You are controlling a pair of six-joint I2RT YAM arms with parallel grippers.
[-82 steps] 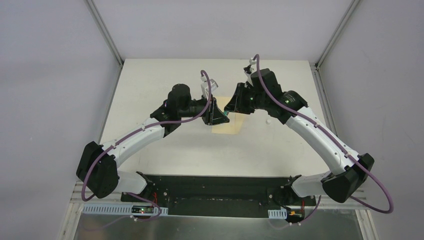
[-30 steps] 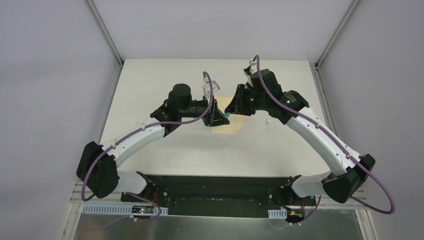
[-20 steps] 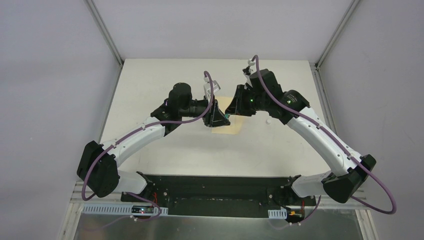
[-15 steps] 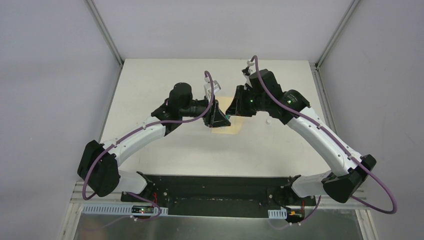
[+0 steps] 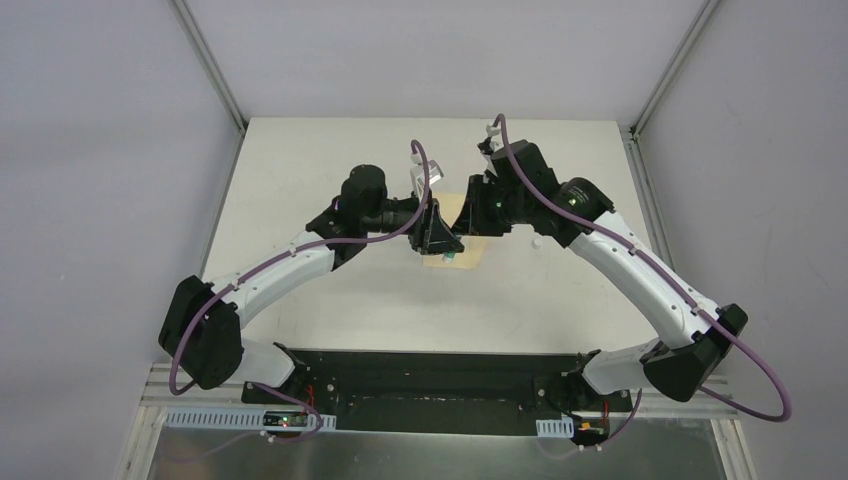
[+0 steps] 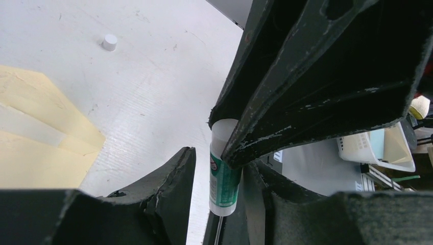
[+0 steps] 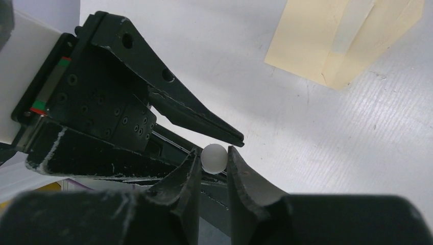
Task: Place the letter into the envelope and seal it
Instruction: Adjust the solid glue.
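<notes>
Now the right claw [image 7: 213, 155] is still close against the left claw [image 6: 222, 163], and the two meet above the envelope [image 5: 468, 258], as they did moments ago. Judgement: the task stands at the sealing stage, with glue being readied.

Right claw: nearly closed, fingers clamped on the white end of the glue tube [image 6: 224, 176].

Left claw: partly open around the tube body. Firm grip cannot be confirmed, since worktop [image 6: 153, 92] shows beside the tube.

Envelope: flat at mid-worktop, flap open. A paler strip across it is probably the letter [image 6: 25, 126], already inserted. A small white cap [image 6: 109, 42] lies apart, right of the envelope.
</notes>
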